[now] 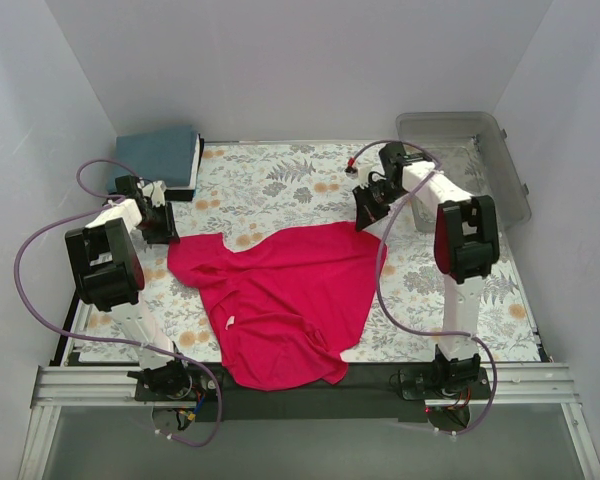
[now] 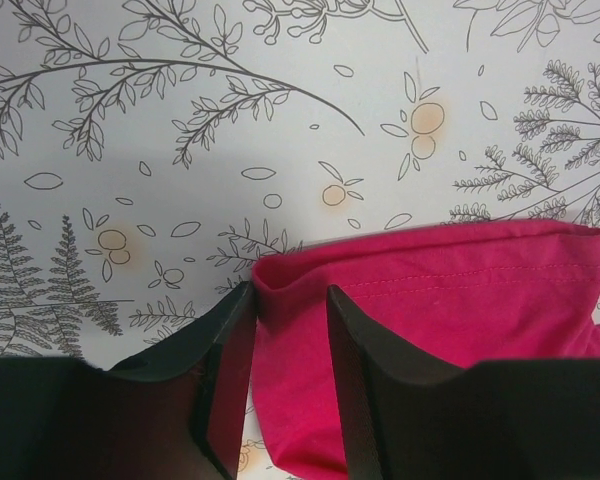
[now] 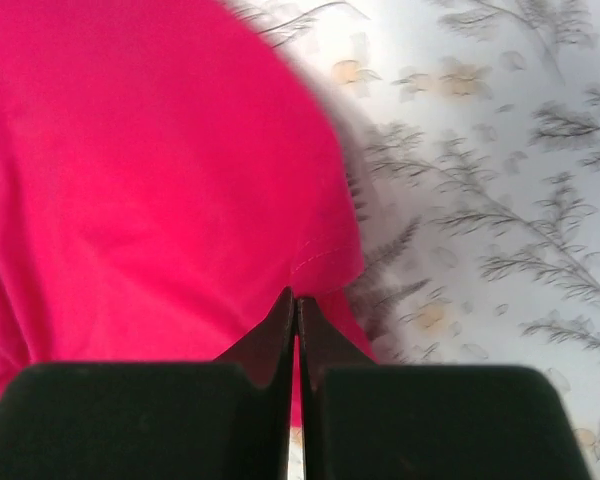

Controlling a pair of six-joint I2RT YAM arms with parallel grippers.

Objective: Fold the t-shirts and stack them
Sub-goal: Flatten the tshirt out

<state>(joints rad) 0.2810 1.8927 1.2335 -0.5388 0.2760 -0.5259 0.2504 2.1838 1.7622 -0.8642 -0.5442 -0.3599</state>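
**Limp pink shirt, 2 grippers at its far edge**

The floral-printed tabletop carries a plain crimson-pink cloth t-shirt, which lies rumpled and unfolded across its middle. A clear plastic bin stands at the far right corner. A folded dusty teal-blue t-shirt sits at the far left corner.

The pink cloth looks light, limp and easily creased, so it will sag and bunch unless it is held at 2 well-separated points. The stitched hems and sleeve edges are the best places to take hold.

The right gripper is pressed together, seemingly pinching the hem, though that view is blurred. The left gripper is spread, with a rolled sleeve fold lying between its fingers. The small white neck label faces up near the left side.
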